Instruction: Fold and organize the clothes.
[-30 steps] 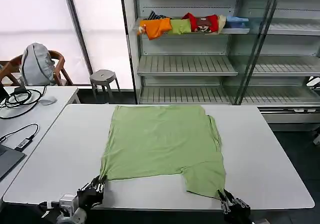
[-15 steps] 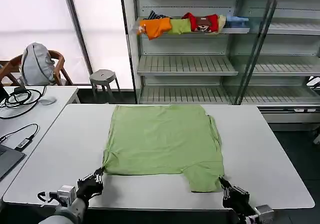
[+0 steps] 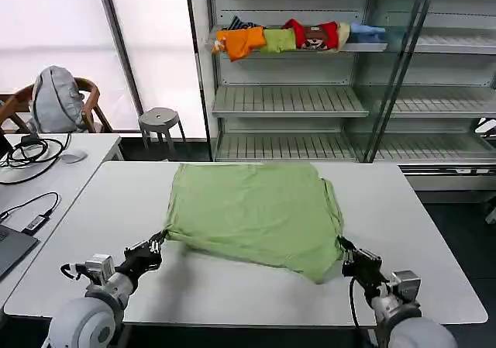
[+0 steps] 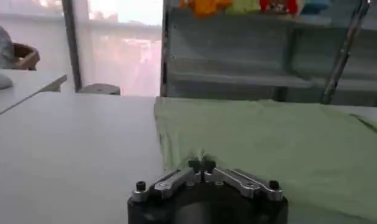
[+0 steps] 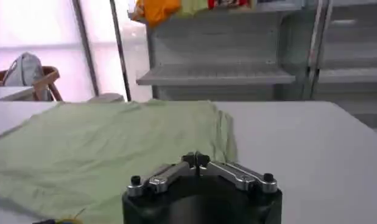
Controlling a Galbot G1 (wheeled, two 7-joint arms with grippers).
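Shirt lies flat mid-table, collar end toward the right, its near side lifted off the table at both corners. Left gripper has its fingertips closed on the near-left corner; right gripper is pinched shut on the near-right corner. From both sets of jaws the cloth stretches straight away toward the far edge, so folding probably means carrying the near side forward over the body. Bare tabletop flanks the shirt on either side
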